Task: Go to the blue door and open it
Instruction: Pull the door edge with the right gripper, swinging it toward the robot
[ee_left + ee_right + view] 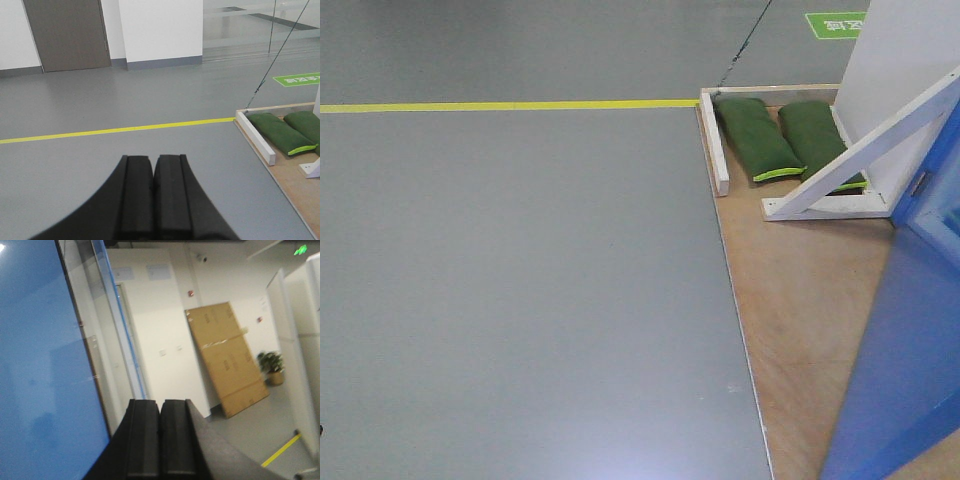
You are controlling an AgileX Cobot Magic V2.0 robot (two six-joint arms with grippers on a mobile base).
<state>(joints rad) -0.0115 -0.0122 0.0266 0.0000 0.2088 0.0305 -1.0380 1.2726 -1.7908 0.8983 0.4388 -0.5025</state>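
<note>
Currently the left hand (153, 167) has both fingers pressed together with nothing between them. It points out over the bare grey floor (100, 165) toward the yellow line (115, 130), well apart from any part of the door. The right hand (160, 412) is likewise closed and empty. The blue door (40, 365) fills the left of its view, and I judge the panel to be near this hand but not touching it. In the front view the blue door is at the right edge of the picture, standing on the plywood base (800, 300). A small metal latch plate (919, 184) shows on the door's edge. Behind it are the white braced frame (860, 160) and two green sandbags (760, 140) lying on the base. Farther off, the right wrist view shows a cardboard box (227, 357) leaning on the wall and a potted plant (271, 365). The lever handle is in no view. Judgement: the approach is largely done, since the robot is beside the door. The opening has begun, though neither hand is on the handle. The exposed latch edge shows that the panel is ajar. Left to do: swing the panel further open.
</note>
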